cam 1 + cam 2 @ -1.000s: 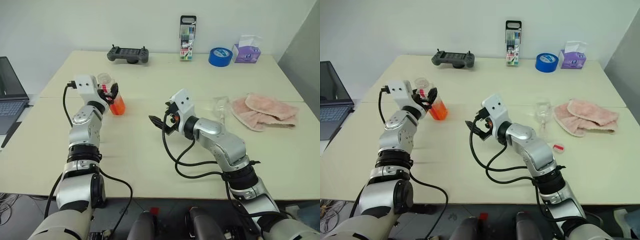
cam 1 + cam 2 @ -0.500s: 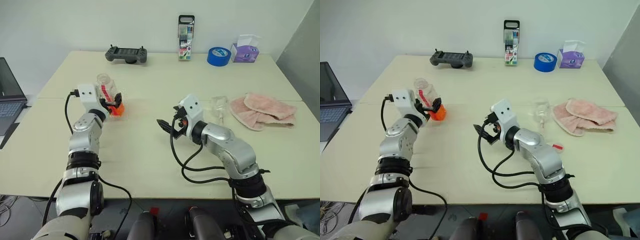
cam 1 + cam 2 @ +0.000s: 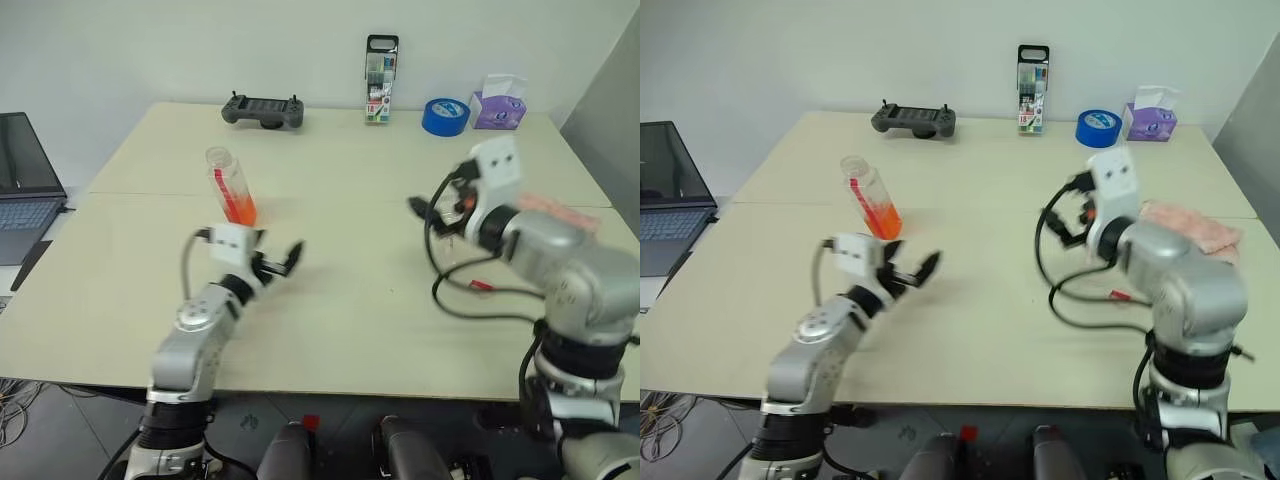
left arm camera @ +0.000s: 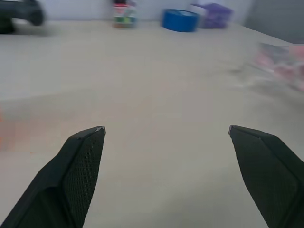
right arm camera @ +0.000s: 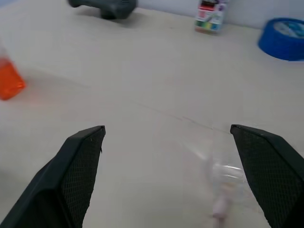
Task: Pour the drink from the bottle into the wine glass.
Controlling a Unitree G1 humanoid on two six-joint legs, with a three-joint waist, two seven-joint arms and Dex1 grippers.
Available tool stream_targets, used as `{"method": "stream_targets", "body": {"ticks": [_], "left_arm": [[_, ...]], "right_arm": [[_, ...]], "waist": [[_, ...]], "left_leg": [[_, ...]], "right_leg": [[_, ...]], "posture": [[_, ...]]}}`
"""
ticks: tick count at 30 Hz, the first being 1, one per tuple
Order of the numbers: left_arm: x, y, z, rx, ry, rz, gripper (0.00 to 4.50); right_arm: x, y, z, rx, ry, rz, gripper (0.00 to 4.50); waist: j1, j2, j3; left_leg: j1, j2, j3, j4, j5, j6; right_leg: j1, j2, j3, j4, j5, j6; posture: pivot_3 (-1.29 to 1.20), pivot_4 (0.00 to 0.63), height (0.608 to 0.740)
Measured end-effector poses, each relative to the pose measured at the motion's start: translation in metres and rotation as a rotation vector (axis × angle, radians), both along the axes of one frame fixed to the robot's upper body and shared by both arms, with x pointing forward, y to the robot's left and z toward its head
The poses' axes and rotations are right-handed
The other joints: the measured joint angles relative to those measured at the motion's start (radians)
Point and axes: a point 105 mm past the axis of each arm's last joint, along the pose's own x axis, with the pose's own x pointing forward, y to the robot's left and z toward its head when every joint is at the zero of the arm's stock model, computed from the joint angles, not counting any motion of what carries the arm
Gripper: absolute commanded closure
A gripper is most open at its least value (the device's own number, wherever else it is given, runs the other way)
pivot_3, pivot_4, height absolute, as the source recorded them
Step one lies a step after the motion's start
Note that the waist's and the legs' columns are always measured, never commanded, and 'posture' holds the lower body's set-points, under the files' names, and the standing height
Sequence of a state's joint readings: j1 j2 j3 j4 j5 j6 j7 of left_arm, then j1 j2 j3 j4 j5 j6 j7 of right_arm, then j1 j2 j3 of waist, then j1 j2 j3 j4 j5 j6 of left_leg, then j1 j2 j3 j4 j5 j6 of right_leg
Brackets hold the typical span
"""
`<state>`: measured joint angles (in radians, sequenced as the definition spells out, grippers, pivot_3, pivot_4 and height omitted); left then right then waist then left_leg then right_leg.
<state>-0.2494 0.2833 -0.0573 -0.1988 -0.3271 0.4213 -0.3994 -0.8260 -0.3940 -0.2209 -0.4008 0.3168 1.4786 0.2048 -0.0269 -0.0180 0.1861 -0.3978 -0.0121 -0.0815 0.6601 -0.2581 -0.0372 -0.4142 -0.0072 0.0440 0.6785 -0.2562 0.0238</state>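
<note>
- Bottle stands on the table, left-centre, leaning a bit, no cap on by the look of it. Drink sits in the lower part only.
- Glass is a faint blur on the table ahead of the R gripper in the R wrist view; hidden behind the R arm in the head views.
- L gripper: fingers wide, nothing in them, near side of the bottle and apart from it.
- R gripper: fingers wide, empty, raised over table right of centre.
- Risk 1: glass is clear and masked by the R arm, so a blind R sweep prob knocks it over.
- Risk 2: bottle is open and slim, so an L fingertip nudge on approach tips it and spills the drink.
- Risk 3: bottle and glass are well apart, so the pour needs a carry across the middle; tilting early dumps drink on the table.
- Red bit near the R arm cable, maybe the cap; can't confirm.
- Room: centre of table bare, good lane between the arms.
- Pink cloth crowds the right side by the glass.
- Back edge has controller, pen pack, tape, tissues, all well clear.
- Laptop off the left edge, clear.
</note>
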Motion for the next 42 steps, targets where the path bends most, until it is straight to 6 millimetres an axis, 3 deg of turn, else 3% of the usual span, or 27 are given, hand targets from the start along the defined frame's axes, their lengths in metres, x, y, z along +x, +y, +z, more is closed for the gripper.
{"method": "stream_targets", "body": {"ticks": [5,8,14,18,26,33,36,42], "left_arm": [[-0.012,-0.04,0.002,0.098,-0.069,-0.214,0.02],[-0.021,-0.052,-0.003,0.162,-0.091,-0.31,0.02],[-0.033,-0.072,-0.008,0.186,-0.111,-0.401,0.02],[-0.033,-0.077,-0.007,0.182,-0.119,-0.403,0.02],[-0.034,-0.074,-0.012,0.192,-0.121,-0.368,0.02],[-0.032,-0.074,-0.013,0.165,-0.121,-0.302,0.02],[-0.032,-0.073,-0.014,0.158,-0.118,-0.269,0.0],[-0.035,-0.07,-0.014,0.144,-0.121,-0.224,0.0]], "right_arm": [[0.013,-0.018,-0.021,0.084,0.248,-0.035,0.0],[0.019,-0.027,-0.024,0.105,0.343,-0.025,0.0],[0.033,-0.023,-0.044,0.13,0.592,-0.015,0.0],[0.037,-0.018,-0.053,0.14,0.703,0.005,0.0],[0.049,-0.031,-0.067,0.131,0.781,-0.065,0.0],[0.052,-0.02,-0.087,0.06,0.824,-0.007,0.0],[0.054,-0.021,-0.089,0.014,0.809,0.003,0.52],[0.059,-0.029,-0.093,-0.055,0.778,-0.004,2.62]], "waist": [[-0.005,0.0,0.0],[-0.007,0.001,0.001],[-0.006,0.001,0.001],[-0.006,0.001,0.001],[-0.006,0.001,0.001],[-0.006,0.001,0.001],[-0.006,0.001,0.001],[-0.006,0.002,0.001]], "left_leg": [[0.0,0.002,0.001,-0.002,0.0,0.001],[0.0,0.002,0.002,-0.002,0.0,0.001],[-0.001,0.002,0.003,0.0,0.0,0.001],[-0.002,0.001,0.003,0.0,0.0,0.002],[-0.001,0.001,0.003,0.0,0.0,0.002],[-0.001,0.001,0.003,0.0,0.0,0.002],[-0.002,0.001,0.003,0.0,0.0,0.002],[-0.002,0.001,0.003,0.0,0.0,0.002]], "right_leg": [[-0.002,0.003,0.001,0.001,0.0,-0.001],[-0.002,0.003,0.002,0.001,0.0,-0.001],[-0.002,0.006,0.003,0.001,0.0,-0.001],[-0.002,0.006,0.003,0.0,0.0,-0.001],[-0.002,0.006,0.003,0.001,0.0,-0.001],[-0.003,0.006,0.003,0.001,0.0,-0.001],[-0.003,0.006,0.003,0.001,0.0,-0.001],[-0.004,0.006,0.003,0.002,0.0,-0.001]], "posture": [[0.0,0.15,0.74],[0.0,0.15,0.74],[0.0,0.15,0.74],[0.0,0.15,0.74],[0.0,0.15,0.74],[0.0,0.15,0.74],[0.0,0.15,0.74],[0.0,0.15,0.74]]}}
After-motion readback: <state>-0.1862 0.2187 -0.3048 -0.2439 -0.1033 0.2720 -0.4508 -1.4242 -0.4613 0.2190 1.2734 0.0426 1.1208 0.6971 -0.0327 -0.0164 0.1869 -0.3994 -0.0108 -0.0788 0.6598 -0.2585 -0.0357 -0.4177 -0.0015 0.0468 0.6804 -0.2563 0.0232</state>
